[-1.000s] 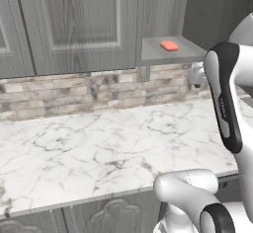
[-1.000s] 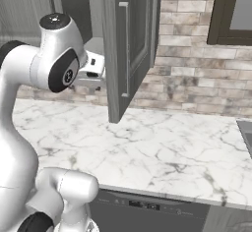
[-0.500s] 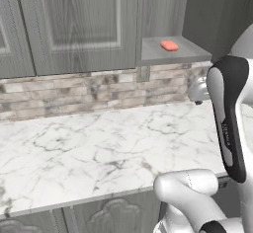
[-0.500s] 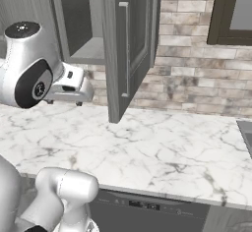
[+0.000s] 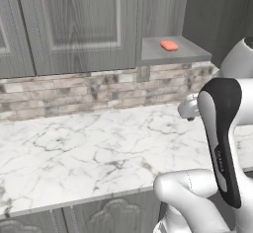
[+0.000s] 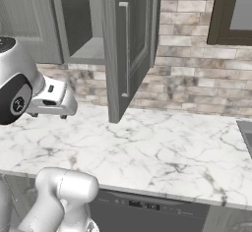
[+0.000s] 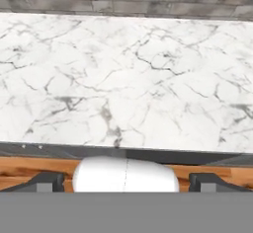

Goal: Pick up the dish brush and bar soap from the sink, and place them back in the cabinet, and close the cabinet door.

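The bar soap point(image 5: 169, 45), a small orange-red block, lies on the grey inner shelf of the cabinet point(image 5: 173, 55). The cabinet door point(image 6: 129, 44) stands swung out over the counter. My gripper point(image 6: 48, 115) hangs below shelf height and left of the door, pointing down at the marble counter point(image 7: 128, 79). It also shows beside my arm point(image 5: 189, 116). Its two dark fingertips point(image 7: 47, 181) stand far apart with nothing between them, so the gripper point(image 7: 126, 182) is open. A dark corner of the sink point(image 6: 245, 130) shows at the far right. The dish brush is out of view.
A brick backsplash point(image 6: 197, 78) runs behind the counter. Shut wall cabinet doors point(image 5: 79, 24) hang left of the open one. A dark-framed window point(image 6: 231, 12) sits at the upper right. Carved base cabinet fronts point(image 5: 113, 214) and a dishwasher panel point(image 6: 142, 205) lie below the counter edge.
My arm has folded down and the hand has dropped from shelf height to lower down, still well above the counter. The soap stays on the shelf. The gripper stays open.
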Motion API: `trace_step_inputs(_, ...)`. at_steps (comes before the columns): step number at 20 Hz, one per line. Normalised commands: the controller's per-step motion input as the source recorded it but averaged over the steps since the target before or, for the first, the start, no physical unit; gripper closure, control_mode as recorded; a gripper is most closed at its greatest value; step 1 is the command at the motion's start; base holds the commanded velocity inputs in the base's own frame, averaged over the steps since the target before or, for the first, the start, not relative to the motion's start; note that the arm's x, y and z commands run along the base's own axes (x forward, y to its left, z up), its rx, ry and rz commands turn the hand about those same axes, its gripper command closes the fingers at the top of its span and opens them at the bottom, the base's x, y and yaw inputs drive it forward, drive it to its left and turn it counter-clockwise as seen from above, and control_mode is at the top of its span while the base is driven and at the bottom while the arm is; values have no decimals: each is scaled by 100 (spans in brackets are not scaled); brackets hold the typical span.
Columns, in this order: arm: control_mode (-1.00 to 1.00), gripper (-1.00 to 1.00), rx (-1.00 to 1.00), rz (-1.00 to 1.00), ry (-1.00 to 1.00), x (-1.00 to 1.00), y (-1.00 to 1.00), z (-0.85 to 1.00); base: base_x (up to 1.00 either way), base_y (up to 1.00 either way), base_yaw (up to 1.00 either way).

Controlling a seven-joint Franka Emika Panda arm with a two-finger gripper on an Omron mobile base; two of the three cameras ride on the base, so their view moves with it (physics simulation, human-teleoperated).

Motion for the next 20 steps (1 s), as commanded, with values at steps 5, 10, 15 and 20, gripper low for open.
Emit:
trace_step_inputs(5,-100,-100,0,5,8,0,0,-3,0,0,0)
trace_step_inputs(10,-100,-100,0,6,14,0,0,-6,0,0,0)
trace_step_inputs(15,-100,-100,0,2,7,-5,0,-7,0,0,0)
trace_step_inputs(20,-100,-100,0,-1,0,-18,0,0,0,0,0)
